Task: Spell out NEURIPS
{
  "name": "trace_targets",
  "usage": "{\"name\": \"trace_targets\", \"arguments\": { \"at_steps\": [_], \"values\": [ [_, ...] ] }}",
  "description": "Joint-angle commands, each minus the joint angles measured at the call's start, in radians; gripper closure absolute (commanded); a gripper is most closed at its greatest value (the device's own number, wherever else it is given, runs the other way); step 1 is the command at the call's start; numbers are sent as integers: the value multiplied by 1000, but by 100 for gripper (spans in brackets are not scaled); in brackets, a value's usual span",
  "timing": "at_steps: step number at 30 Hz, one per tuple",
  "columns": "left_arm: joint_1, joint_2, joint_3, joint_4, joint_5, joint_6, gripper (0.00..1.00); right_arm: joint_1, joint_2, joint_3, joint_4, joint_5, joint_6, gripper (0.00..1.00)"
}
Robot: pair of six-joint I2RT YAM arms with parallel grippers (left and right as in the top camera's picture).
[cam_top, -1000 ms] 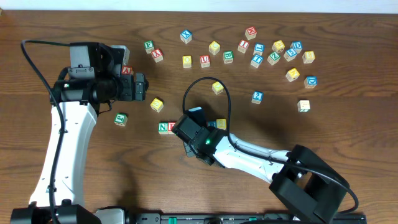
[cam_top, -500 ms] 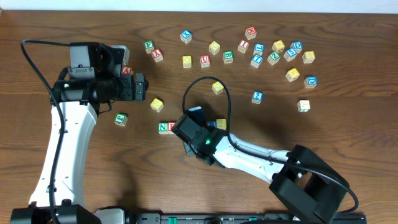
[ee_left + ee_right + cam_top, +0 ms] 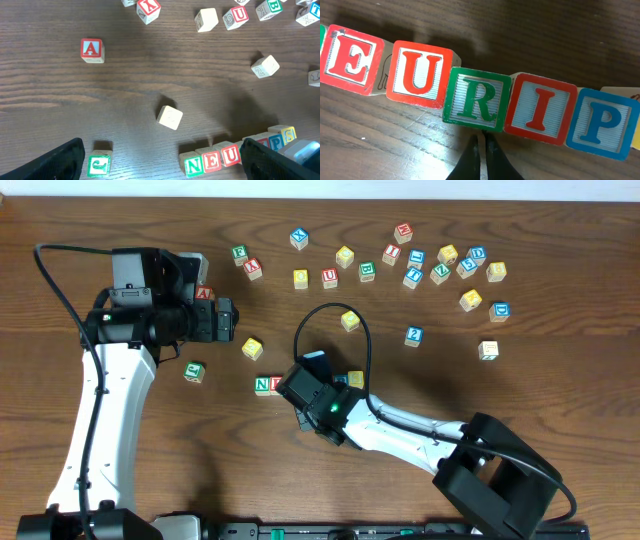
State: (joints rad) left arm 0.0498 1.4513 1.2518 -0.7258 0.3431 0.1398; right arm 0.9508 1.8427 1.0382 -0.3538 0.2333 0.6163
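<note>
A row of letter blocks lies near the table's middle. The right wrist view shows red E (image 3: 349, 59), red U (image 3: 421, 73), green R (image 3: 476, 100), red I (image 3: 540, 110) and blue P (image 3: 602, 124), with a yellow block's edge (image 3: 635, 117) after them. My right gripper (image 3: 482, 142) is shut and empty, its tips just in front of the R. In the overhead view it (image 3: 312, 398) covers most of the row; green N (image 3: 262, 385) and the yellow block (image 3: 355, 379) show. My left gripper (image 3: 165, 167) is open and empty, above the table left of the row.
Several loose letter blocks (image 3: 415, 265) lie scattered at the back of the table. A red A block (image 3: 92, 50), a yellow block (image 3: 170, 117) and a green-lettered block (image 3: 100, 165) lie near the left gripper. A black cable (image 3: 345, 315) loops behind the row.
</note>
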Motion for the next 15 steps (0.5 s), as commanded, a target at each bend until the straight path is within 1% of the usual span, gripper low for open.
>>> {"name": "trace_targets", "arguments": {
  "at_steps": [1,15],
  "values": [
    [2,1,22,0,15,21,2,-8,9,-3,3,23,-16,99],
    [2,1,22,0,15,21,2,-8,9,-3,10,24,-27,99]
  ]
}}
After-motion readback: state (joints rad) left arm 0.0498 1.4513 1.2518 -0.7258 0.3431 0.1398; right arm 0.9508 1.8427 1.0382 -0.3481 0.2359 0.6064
